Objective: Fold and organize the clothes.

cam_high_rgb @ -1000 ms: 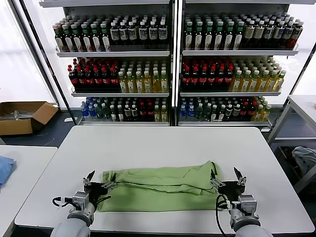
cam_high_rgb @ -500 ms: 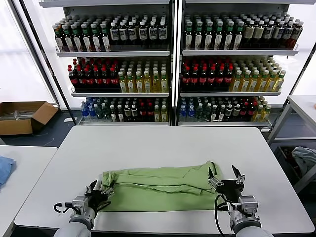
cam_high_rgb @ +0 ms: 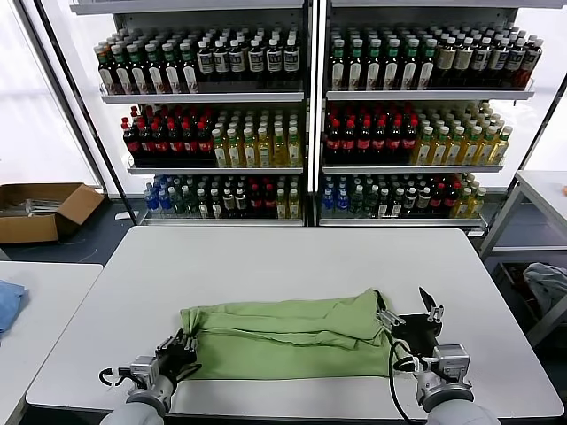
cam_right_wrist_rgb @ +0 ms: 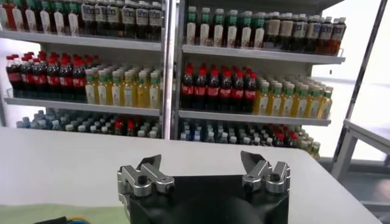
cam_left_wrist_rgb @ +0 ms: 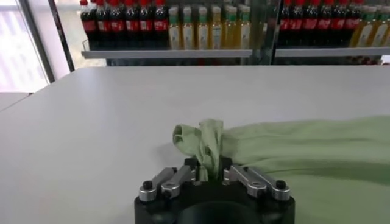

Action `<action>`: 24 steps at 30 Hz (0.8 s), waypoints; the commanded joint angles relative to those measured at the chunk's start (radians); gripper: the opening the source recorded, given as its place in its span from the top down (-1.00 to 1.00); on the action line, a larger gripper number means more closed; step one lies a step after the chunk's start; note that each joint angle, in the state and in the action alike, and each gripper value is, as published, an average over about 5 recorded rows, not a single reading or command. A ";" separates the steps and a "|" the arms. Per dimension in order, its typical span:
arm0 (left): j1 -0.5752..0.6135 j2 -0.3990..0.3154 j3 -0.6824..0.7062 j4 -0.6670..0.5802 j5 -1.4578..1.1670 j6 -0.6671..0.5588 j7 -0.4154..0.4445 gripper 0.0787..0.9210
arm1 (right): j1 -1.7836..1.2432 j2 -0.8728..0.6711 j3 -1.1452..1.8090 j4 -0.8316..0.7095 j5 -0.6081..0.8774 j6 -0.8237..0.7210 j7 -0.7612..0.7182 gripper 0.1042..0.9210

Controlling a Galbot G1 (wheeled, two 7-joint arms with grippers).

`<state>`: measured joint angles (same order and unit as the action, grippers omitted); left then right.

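**Green shirt lies flat while one gripper pinches its corner**

Green polo shirt (cam_high_rgb: 288, 332) lies folded into a long, low strip on the white tabletop (cam_high_rgb: 292, 261), close to the near edge where the robot stands. It runs from side to side in front of the robot. No collar or print shows from here, only plain soft green cloth with a few creases.

The left gripper (cam_high_rgb: 180, 347) sits low at the left end of the shirt. In the left wrist view its fingers (cam_left_wrist_rgb: 173, 180) are drawn in close, with a bunched-up fold of the green cloth (cam_left_wrist_rgb: 207, 146) squeezed between them. The cloth stands up in a little ruffle just past the fingertips, and the rest of the shirt spreads away flat on the tabletop.

The right gripper (cam_high_rgb: 409, 312) is at the right end of the shirt, raised a little above the tabletop. Its fingers (cam_right_wrist_rgb: 148, 169) are spread wide apart and hold nothing. The right edge of the shirt lies just beside them.

Behind the tabletop stand tall shelves (cam_high_rgb: 306, 93) full of drink bottles. A brown cardboard box (cam_high_rgb: 40, 208) sits on the floor to the left, and a bit of blue cloth (cam_high_rgb: 9, 301) shows on a side table.
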<state>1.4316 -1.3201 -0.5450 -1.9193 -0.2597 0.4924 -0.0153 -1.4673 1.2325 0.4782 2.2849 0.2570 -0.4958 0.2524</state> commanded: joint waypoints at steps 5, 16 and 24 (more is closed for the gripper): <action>-0.039 0.156 -0.200 0.037 -0.052 -0.022 0.030 0.89 | 0.021 -0.009 0.006 -0.007 0.011 -0.004 0.007 -0.76; -0.104 0.512 -0.541 0.203 -0.172 -0.030 0.061 0.94 | 0.067 -0.004 -0.031 -0.020 0.015 -0.018 0.010 -0.76; -0.053 0.413 -0.380 -0.012 -0.127 -0.010 0.055 0.94 | 0.081 0.006 -0.038 -0.010 0.010 -0.030 0.013 -0.76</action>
<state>1.3630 -0.9589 -0.9330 -1.8042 -0.3821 0.4740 0.0373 -1.3993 1.2364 0.4476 2.2704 0.2671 -0.5207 0.2649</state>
